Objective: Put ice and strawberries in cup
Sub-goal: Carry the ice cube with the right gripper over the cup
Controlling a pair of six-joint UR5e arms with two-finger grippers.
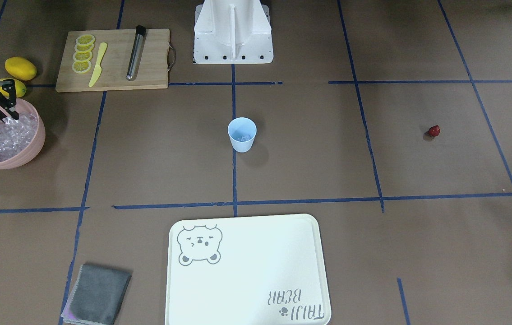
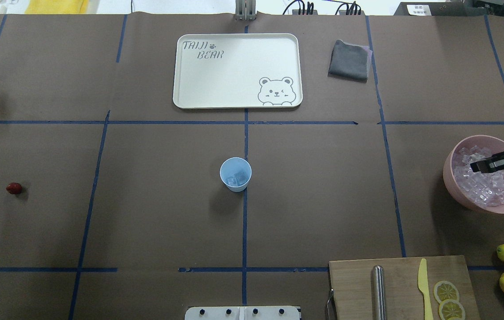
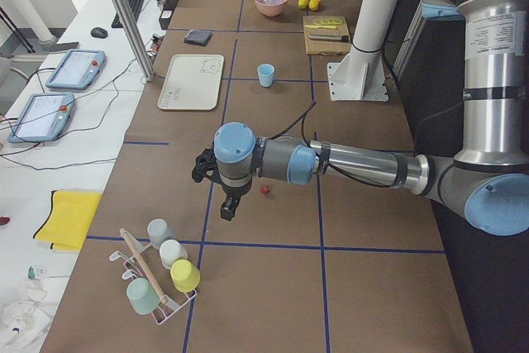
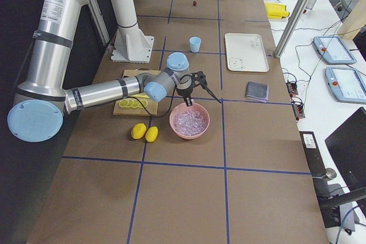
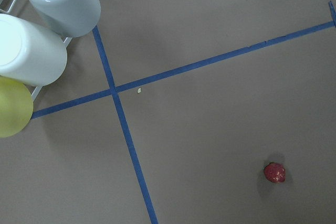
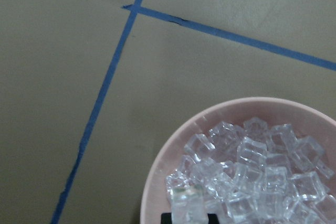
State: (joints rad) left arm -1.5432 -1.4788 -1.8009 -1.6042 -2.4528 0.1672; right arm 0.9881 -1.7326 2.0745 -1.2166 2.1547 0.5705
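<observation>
Pink bowl sitting well off to the cup's robot-right side, heaped with ice. Cup standing upright, a few cubes already lying in its bottom, so the ice step is looking partly done. Right gripper hanging over the bowl, jaws nipping in on what looks like a single cube; the wrist view is cutting off the fingers, so that grip is my judgement. Left gripper hovering near the strawberry, showing only from the side; cannot tell how wide it is standing. Strawberry lying on the table well apart from the cup, robot-left side, not yet in. Cubes in the cup too blurred for counting.
</observation>
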